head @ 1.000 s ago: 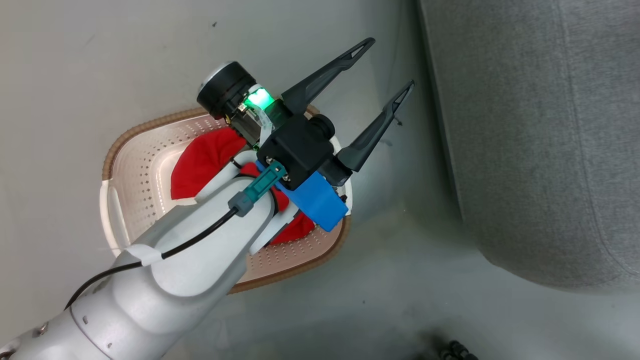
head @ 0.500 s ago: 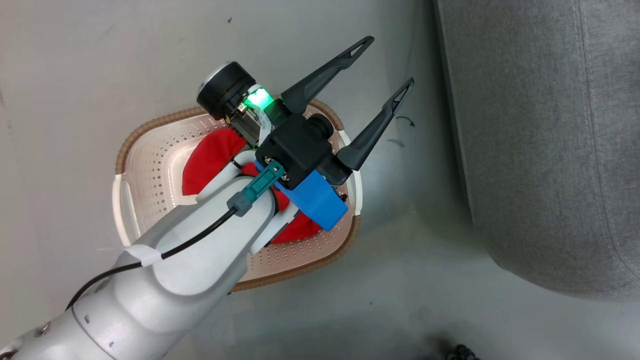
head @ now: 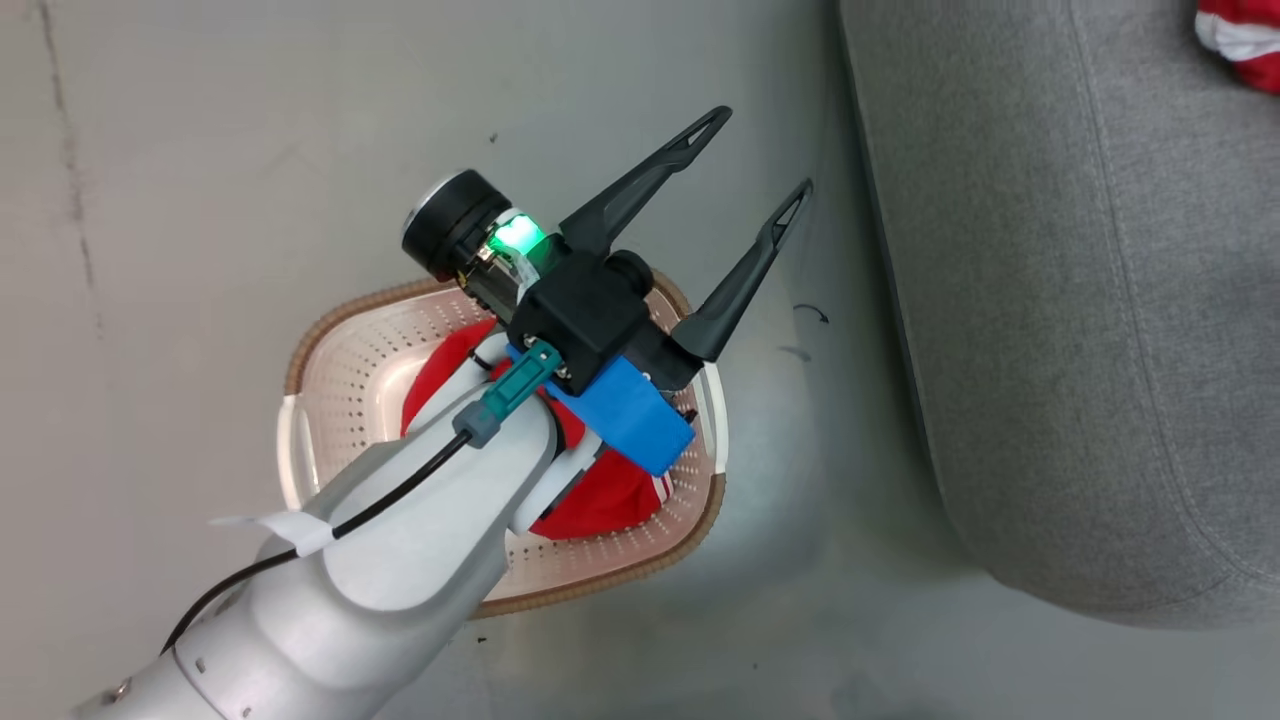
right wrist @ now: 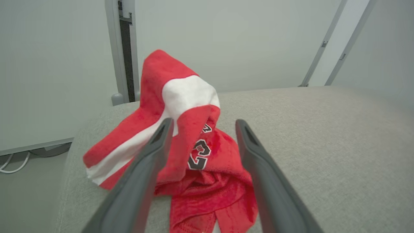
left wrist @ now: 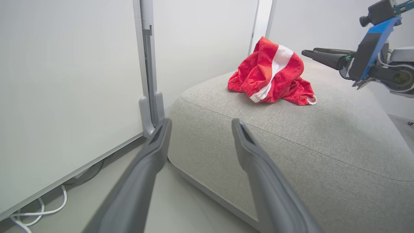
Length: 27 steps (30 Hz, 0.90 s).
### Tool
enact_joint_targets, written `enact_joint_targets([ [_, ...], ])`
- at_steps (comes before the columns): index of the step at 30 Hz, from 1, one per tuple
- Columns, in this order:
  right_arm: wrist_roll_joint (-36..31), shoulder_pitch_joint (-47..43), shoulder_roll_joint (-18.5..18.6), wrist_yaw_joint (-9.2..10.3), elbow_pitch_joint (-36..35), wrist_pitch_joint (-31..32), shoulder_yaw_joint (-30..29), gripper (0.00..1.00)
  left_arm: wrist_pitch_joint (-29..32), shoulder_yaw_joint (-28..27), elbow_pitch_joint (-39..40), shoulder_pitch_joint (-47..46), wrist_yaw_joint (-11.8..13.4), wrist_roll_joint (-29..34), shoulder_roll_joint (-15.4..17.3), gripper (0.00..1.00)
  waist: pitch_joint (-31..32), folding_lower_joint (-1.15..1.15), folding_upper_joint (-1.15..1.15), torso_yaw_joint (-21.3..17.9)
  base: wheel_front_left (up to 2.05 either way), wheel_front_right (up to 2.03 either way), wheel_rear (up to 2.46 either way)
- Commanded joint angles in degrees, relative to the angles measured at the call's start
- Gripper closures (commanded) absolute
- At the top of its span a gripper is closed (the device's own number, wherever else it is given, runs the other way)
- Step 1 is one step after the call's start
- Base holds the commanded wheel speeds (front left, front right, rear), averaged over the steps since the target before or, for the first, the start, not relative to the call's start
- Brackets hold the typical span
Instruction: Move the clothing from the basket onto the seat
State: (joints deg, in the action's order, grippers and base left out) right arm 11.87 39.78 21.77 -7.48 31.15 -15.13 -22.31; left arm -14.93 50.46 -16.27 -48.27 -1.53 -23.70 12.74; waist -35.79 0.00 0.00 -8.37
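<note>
Spanning most of the head view, the pale grey floor (head: 250, 150) carries both the seat (head: 1080, 350) and the basket (head: 350, 400). The seat is a light-grey upholstered cushion with rounded edges. It stands to the right of the basket, with a strip of floor between them. The basket is cream-white and perforated, with a brown woven-look rim and white side handles.

The left forearm (head: 400, 560) crosses the basket from the lower left and hides much of its interior.

Location of the clothing:
- The lettered garment (right wrist: 200, 152) lies on the seat near its far end. It is red with a broad white stripe and black-and-white printed characters, and is bunched into a raised fold.
- The basket garment (head: 600, 500) lies inside the basket. It is red with white striped trim at one edge and is largely covered by the forearm.

End effector states:
- The left end effector (head: 760, 152) is released and grasps nothing. Its two dark fingers are spread, pointing up and to the right, and extend past the basket rim over the floor towards the seat.
- The right end effector (right wrist: 203, 122) is released, with its fingers wide apart above the seat. The lettered garment lies ahead of them. In the left wrist view its fingertips are just beside the garment's raised fold, and contact cannot be determined.

A black cable (head: 400, 490) runs along the left forearm to a teal connector
</note>
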Motion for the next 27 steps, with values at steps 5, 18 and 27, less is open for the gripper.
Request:
enact_joint_targets([
  [5,-0.7,-5.9,-2.4,-0.02,-8.8,0.0,1.4,0.0,-0.3,-3.5,1.1,3.6,0.7,-0.2,-0.1,0.0,5.1,0.0,0.0,1.3,0.0,0.0,0.0],
  [18,-1.2,-14.7,-7.9,-0.03,-22.5,0.0,14.9,0.0,-0.3,-20.4,4.1,17.0,1.9,1.3,-0.7,0.0,16.4,0.0,0.0,5.7,0.0,0.0,0.0],
  [27,-0.7,-20.2,-11.5,-0.03,-23.9,0.0,21.3,0.0,-0.3,-31.6,4.5,26.1,-0.2,4.1,-3.2,0.0,22.6,0.0,0.0,8.9,0.0,0.0,0.0],
])
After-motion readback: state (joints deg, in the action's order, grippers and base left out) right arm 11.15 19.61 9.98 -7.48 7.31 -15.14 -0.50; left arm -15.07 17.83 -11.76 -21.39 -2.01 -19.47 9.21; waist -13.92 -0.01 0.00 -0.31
